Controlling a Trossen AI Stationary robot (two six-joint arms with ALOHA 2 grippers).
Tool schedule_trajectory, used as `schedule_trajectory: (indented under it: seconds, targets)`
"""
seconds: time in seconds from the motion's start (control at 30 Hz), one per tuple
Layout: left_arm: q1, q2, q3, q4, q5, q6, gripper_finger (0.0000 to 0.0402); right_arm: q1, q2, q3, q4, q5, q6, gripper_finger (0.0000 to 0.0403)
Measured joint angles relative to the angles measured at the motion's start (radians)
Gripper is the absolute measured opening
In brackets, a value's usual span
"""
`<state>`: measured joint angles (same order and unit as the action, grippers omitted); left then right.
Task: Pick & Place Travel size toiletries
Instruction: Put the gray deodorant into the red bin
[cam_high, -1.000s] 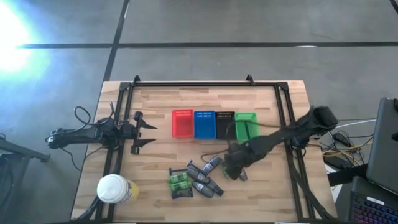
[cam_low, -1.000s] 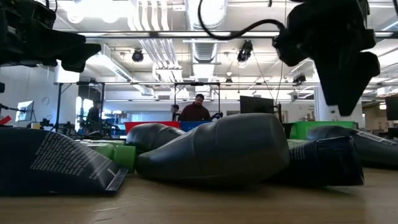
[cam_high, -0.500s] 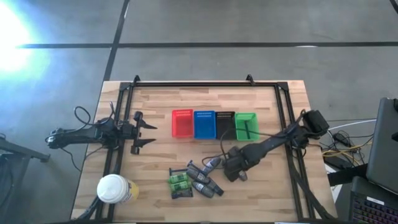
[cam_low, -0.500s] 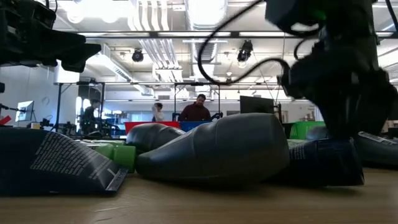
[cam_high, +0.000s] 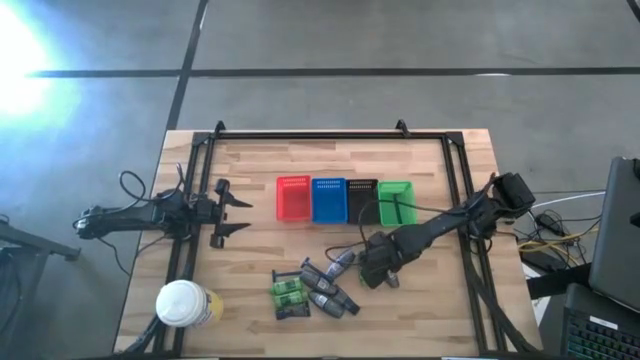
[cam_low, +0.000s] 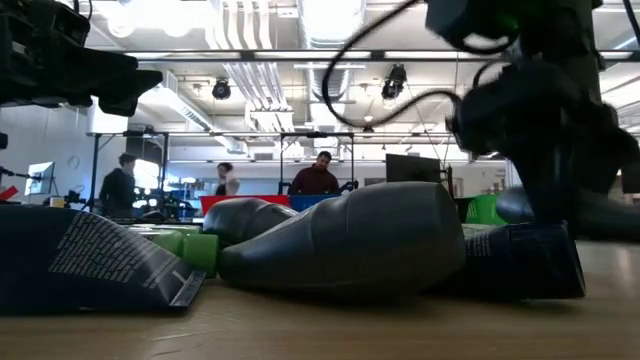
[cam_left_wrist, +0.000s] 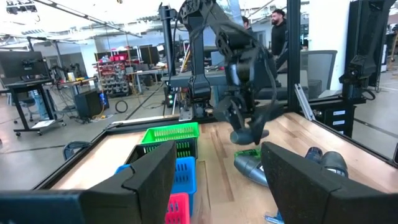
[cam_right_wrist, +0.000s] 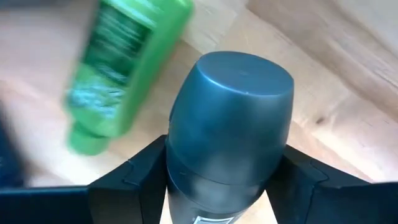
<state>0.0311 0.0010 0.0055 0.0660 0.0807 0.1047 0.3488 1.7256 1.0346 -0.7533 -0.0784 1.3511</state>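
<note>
Now I have the right gripper (cam_high: 372, 272) low over the wooden surface (cam_high: 250, 300), just right of the toiletry pile (cam_high: 312, 290), with a grey oval mini bottle (cam_right_wrist: 229, 130) clamped between its fingers (cam_right_wrist: 134, 186). In the right wrist view the bottle's long axis runs straight out from the fingers, rounded end forward, and a small green bottle (cam_right_wrist: 124, 68) lies on the wood beyond it. The left wrist view shows the grey bottle lifted clear of the wood. The row of plastic baskets (cam_high: 345, 200) lies up-table from the pile; I judge the green basket (cam_high: 396, 202) nearest this arm. The left gripper (cam_high: 232, 208) waits left of the red basket (cam_high: 292, 198), fingers spread, holding nothing.
</note>
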Motion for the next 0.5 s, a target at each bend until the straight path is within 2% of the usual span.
schedule_trajectory:
  seconds: [0.1, 0.5]
  targets:
    - [0.000, 0.000, 0.000, 0.000, 0.000, 0.000, 0.0241, -0.002, -0.007, 0.011, -0.023, 0.033, 0.004, 0.0203]
    - [0.000, 0.000, 0.000, 0.000, 0.000, 0.000, 0.0241, -0.010, -0.008, -0.001, -0.036, 0.026, 0.012, 0.0203]
